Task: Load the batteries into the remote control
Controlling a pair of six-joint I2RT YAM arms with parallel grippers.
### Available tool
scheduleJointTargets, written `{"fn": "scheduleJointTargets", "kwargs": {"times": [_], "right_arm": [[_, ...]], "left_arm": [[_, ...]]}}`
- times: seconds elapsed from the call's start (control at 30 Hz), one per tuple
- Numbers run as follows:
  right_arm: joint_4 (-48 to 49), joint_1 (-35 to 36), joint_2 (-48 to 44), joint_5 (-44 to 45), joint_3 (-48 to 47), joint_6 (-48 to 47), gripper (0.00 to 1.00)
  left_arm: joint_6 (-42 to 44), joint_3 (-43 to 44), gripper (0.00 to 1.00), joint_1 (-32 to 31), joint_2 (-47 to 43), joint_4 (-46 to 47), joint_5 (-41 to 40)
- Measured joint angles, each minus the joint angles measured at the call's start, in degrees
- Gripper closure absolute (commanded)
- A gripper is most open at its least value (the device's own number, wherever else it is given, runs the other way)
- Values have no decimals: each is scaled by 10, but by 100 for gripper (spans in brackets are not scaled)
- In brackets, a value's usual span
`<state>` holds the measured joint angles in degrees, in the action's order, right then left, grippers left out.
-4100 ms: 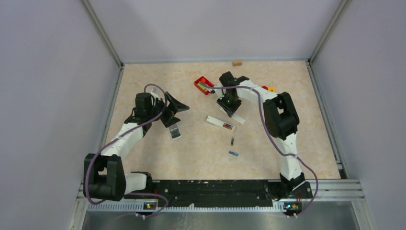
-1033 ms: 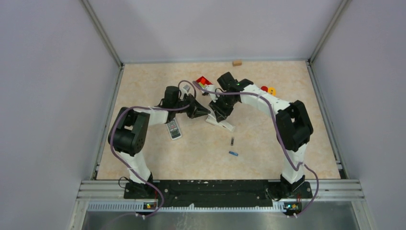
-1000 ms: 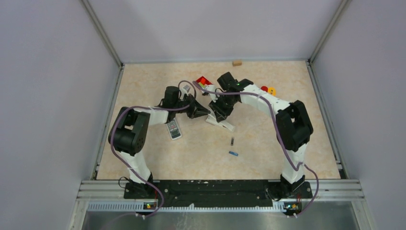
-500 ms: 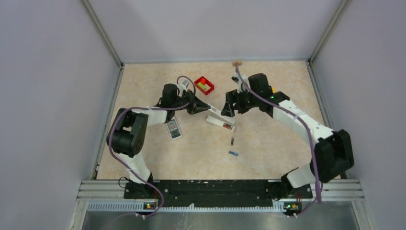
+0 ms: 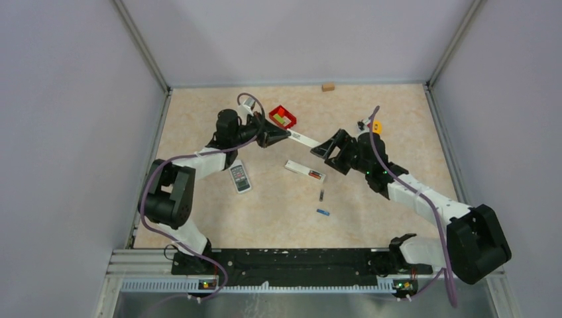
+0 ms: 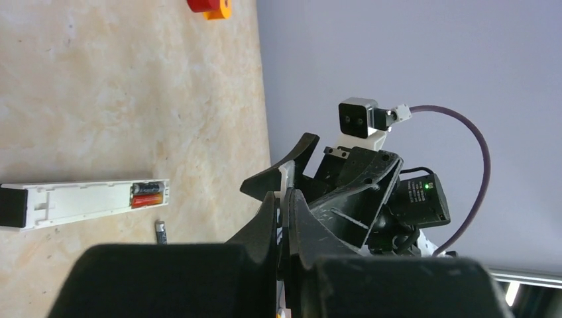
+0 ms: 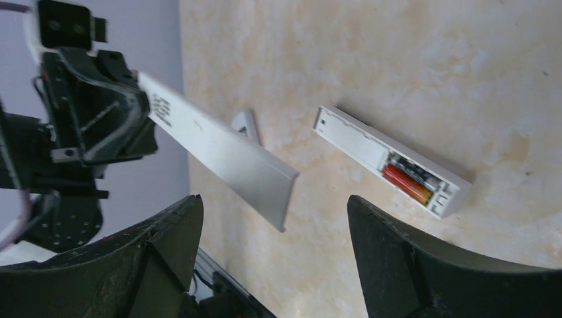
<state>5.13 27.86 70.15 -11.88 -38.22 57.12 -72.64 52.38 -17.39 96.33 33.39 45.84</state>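
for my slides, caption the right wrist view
Left gripper holds a white panel aloft beside the open remote with two batteries inside

Top cam high, near side, looking down on whole counter (image 5: 265, 218); wrist cams close, low, facing each other, both w/ open white remote (image 6: 79, 202).

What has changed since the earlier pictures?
The left claw swung to the middle and took hold of the long white cover, holding it in the air. The right claw rose and is open. The open remote, dark battery, blue battery and small remote stayed put.
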Motion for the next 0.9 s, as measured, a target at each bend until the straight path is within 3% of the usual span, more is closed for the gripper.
{"fn": "scheduleJointTargets", "kwargs": {"times": [0.2, 0.43, 0.5, 0.9], "right_arm": [[80, 0, -24, 13, 2, 48, 28], [168, 0, -34, 6, 27, 77, 56], [181, 0, -34, 2, 30, 84, 59], [230, 0, -47, -11, 41, 90, 63]], "left_arm": [[-15, 0, 100, 4, -14, 10, 3], [-60, -14, 100, 12, -14, 51, 19], [-78, -20, 100, 17, -14, 71, 24], [-130, -34, 100, 27, -36, 133, 60]]}}
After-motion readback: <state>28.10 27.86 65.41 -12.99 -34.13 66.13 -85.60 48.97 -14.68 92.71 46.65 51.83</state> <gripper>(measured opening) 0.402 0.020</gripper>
